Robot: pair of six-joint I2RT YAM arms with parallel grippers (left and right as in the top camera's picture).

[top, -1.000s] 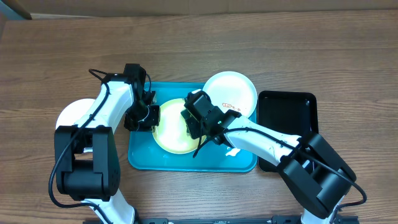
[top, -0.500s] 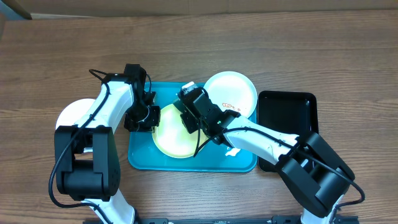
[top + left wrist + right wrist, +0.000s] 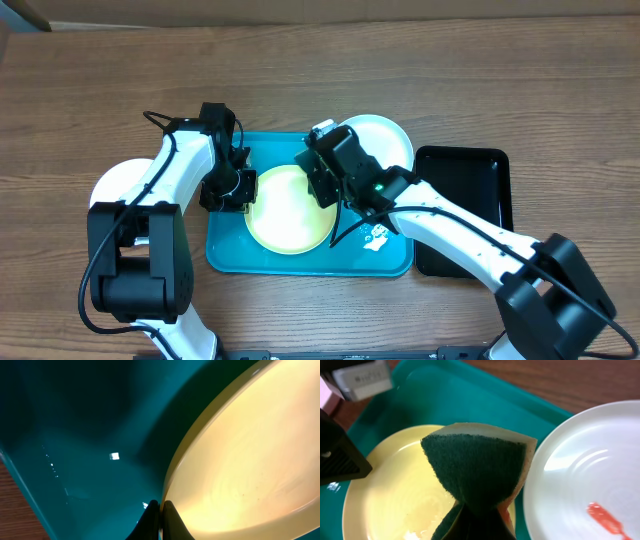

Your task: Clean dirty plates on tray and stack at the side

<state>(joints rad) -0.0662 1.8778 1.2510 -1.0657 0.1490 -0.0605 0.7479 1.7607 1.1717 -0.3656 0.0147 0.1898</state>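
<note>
Currently lifting the sponge off the yellow-green plate [image 3: 285, 215], which lies flat at centre frame in the turquoise tray [image 3: 300, 262]. The left gripper [image 3: 243, 190] pinches that plate's left rim, fingertips pressed onto it. The right gripper [image 3: 325, 188] is clamped on a folded sponge [image 3: 476, 467], green scouring face outward, over the plate's right edge. To scrub well, I judge: hold the rim firm so the plate cannot spin, lay the sponge flat, and sweep overlapping arcs with light pressure. Count: three plates. The smeared white plate [image 3: 385, 140] at upper right overlaps the tray's corner and shows one orange-red smear [image 3: 606, 519]. The second white plate [image 3: 112, 185] lies off-tray at far left. One sponge. Two trays, counting the black tray [image 3: 465, 185] at right.
</note>
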